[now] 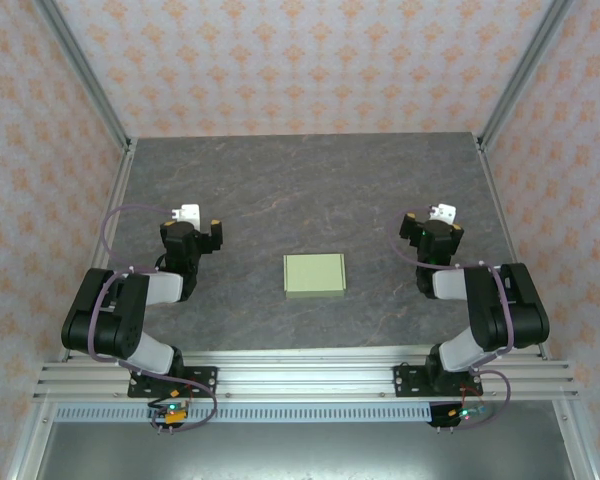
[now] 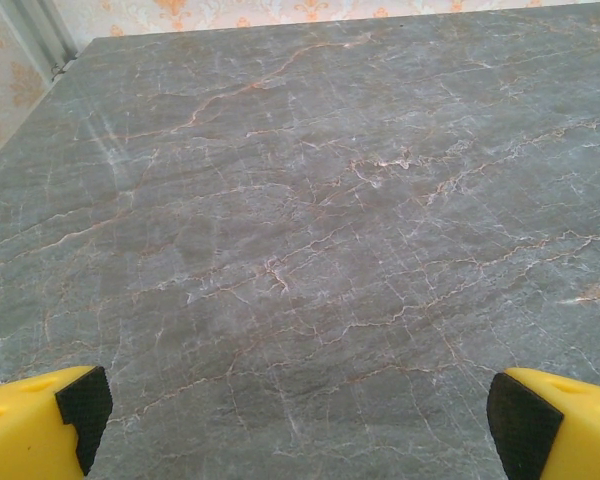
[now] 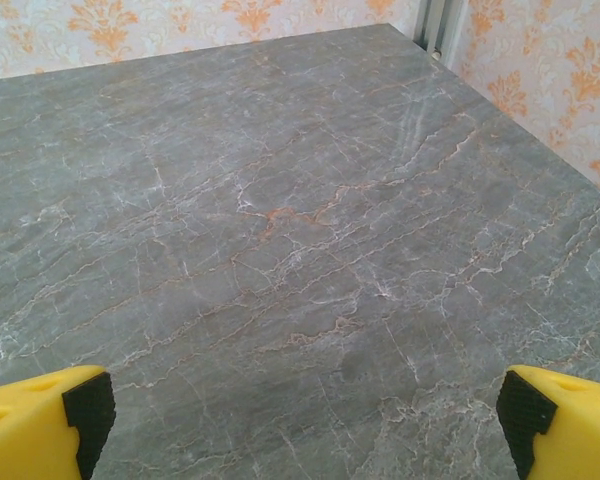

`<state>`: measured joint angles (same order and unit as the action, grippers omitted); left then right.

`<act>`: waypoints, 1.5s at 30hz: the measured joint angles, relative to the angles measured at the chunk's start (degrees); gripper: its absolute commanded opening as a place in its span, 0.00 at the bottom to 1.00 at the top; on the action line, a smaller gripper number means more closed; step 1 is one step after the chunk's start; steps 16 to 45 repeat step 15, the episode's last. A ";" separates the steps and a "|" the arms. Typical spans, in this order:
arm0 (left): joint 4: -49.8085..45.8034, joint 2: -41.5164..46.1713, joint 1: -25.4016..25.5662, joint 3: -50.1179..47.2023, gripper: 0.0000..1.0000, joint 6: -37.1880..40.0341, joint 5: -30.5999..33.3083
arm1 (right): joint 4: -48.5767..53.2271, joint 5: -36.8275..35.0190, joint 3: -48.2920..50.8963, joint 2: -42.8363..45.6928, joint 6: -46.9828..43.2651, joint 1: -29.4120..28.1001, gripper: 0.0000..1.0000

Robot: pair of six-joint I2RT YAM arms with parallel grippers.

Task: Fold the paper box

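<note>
A pale yellow-green, squarish paper box (image 1: 314,275) of thin card lies flat on the grey, marble-veined surface (image 1: 280,190), just below the centre of the overhead frame, between the two arms and well apart from both.

The left pincer (image 2: 300,415) stands wide open with nothing between its yellow, black-padded fingers, only bare stone pattern beneath. The right pincer (image 3: 306,415) is likewise spread fully and holds nothing.

The card is probably very light and springy, easy to crease or dent, and likely to skate across the smooth top when nudged. Lying flat, it offers little for a finger to get under. One pincer pressing down near one edge while the other takes the opposite edge seems the safest hold.
</note>
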<state>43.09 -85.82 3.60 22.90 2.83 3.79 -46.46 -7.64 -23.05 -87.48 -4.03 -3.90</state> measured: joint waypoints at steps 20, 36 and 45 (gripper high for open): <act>0.00 0.00 0.00 0.00 1.00 -0.02 0.00 | 1.51 0.20 -0.02 0.00 0.00 0.00 0.99; 0.00 0.00 0.00 0.00 1.00 -0.02 0.00 | 1.51 0.20 -0.02 0.00 0.00 0.00 0.99; 0.00 0.00 0.00 0.00 1.00 -0.02 0.00 | 1.51 0.20 -0.02 0.00 0.00 0.00 0.99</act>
